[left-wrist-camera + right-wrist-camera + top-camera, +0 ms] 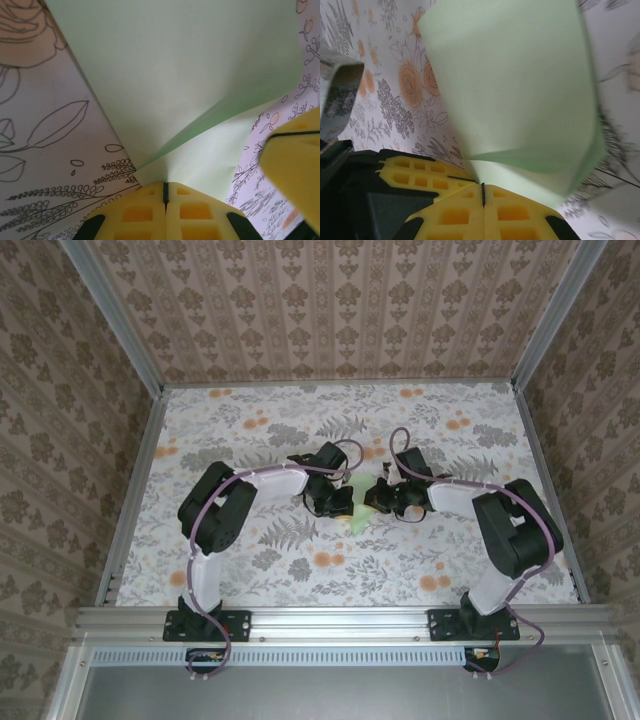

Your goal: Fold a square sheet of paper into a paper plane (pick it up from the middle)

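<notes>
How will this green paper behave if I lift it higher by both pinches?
Probably floppy: the green paper bows and creases from the left gripper. Likely very light; in the right gripper it curls unsupported above the table. It may tear or crumple if the pinches pull apart.

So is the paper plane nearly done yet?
Not yet. Done: the green paper is picked up and has a soft fold. In hand: the left jaws and right jaws are both shut on it. Left: it is no pointed dart yet, so more folds look needed.
</notes>
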You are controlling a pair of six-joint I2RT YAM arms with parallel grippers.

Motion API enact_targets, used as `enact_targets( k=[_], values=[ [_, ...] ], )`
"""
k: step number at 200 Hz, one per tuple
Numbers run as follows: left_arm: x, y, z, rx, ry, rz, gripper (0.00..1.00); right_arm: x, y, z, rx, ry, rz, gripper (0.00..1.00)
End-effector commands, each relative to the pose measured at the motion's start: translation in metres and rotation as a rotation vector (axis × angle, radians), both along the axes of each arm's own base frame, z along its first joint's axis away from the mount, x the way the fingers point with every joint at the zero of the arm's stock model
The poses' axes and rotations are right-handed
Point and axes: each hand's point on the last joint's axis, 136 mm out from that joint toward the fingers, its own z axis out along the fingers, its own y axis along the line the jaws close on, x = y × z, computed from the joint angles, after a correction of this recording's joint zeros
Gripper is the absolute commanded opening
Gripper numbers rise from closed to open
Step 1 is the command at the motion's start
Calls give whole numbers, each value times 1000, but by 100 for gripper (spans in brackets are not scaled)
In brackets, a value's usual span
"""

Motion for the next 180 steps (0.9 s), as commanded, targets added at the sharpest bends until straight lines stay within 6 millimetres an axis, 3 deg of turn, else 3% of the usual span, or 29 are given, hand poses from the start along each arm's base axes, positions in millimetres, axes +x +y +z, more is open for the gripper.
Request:
enact_targets(
  k=[1, 63, 90, 138, 180],
  values=[
    [-11, 22, -31, 133, 39, -2, 0, 5, 3, -6, -15, 16, 18, 5],
    [-13, 25, -34, 142, 53, 16, 0, 19, -38, -37, -93, 60, -98, 4],
    [-13, 25, -35, 141, 53, 16, 0, 30, -54, -36, -111, 46, -139, 4],
    [-13, 24, -36, 135, 54, 17, 0, 34, -52, 3, -77, -51, -132, 4],
    [-11, 23, -37, 131, 49, 23, 0, -8, -24, 9, 8, -11, -43, 4]
  ],
)
